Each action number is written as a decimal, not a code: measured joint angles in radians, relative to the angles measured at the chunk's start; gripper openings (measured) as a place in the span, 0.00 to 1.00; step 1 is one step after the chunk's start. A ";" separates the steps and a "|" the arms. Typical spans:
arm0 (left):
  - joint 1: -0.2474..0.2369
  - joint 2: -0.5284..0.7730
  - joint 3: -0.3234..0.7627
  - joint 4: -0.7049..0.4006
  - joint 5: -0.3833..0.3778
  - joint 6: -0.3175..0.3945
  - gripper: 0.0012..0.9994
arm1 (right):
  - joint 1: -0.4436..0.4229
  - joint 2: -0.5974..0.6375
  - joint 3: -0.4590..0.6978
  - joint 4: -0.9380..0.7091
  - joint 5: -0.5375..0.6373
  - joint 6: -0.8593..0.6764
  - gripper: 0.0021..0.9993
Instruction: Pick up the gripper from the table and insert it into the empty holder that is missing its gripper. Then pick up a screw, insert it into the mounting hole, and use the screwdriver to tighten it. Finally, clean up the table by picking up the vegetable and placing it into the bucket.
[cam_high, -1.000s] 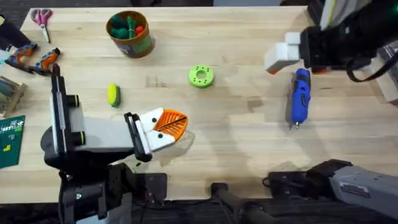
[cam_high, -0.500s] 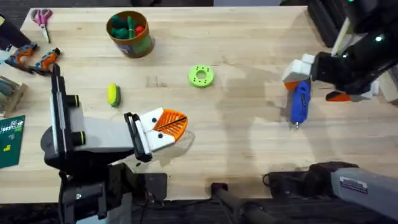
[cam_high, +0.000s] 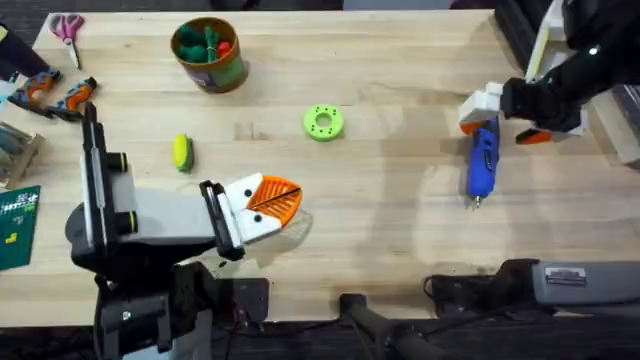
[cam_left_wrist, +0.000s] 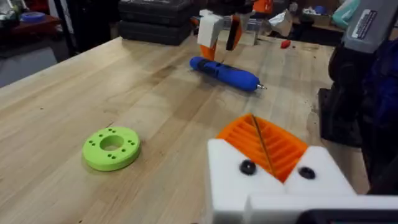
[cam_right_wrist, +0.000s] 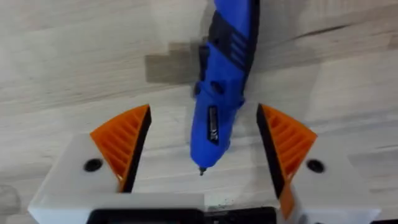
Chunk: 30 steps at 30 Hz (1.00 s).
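Right gripper (cam_right_wrist: 202, 155) hovering wide open, straddling the screwdriver (cam_high: 483, 162); should descend square and clamp mid-body. Left gripper (cam_high: 262, 208) resting closed.

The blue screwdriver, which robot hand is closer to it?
Right. The right gripper is open with the screwdriver lying between its fingers. The left gripper sits shut far across the table, near its own base.
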 joint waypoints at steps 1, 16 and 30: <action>0.000 0.000 0.000 0.000 0.000 0.000 0.01 | -0.009 0.021 0.000 0.005 0.001 -0.008 0.99; 0.000 0.000 0.000 0.000 0.000 0.000 0.01 | -0.041 0.247 0.000 0.108 0.001 -0.037 0.99; 0.000 0.000 0.000 0.000 0.000 0.000 0.01 | -0.042 0.264 -0.001 0.149 0.021 -0.024 0.99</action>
